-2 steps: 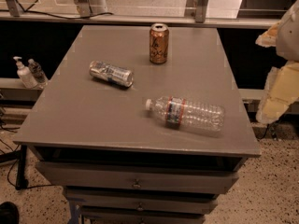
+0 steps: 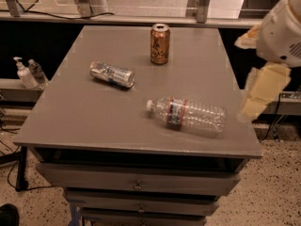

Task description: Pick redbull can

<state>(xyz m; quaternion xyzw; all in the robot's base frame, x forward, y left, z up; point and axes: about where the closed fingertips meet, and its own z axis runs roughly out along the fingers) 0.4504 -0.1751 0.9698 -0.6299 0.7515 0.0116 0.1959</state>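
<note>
The redbull can (image 2: 112, 74) is a slim silver can with blue patches. It lies on its side on the left middle of the grey table (image 2: 84, 121). My gripper (image 2: 261, 95) hangs at the right edge of the view, just off the table's right side, far from the can and well above the height of the water bottle. It holds nothing that I can see.
A gold-brown can (image 2: 160, 44) stands upright at the back middle. A clear plastic water bottle (image 2: 188, 114) lies on its side at the front right, between my gripper and the redbull can. Two small bottles (image 2: 26, 73) stand on a shelf to the left. Drawers (image 2: 136, 182) are below the tabletop.
My arm and gripper have moved a little to the left, closer to the table's right edge. The cans and the bottle have not moved.
</note>
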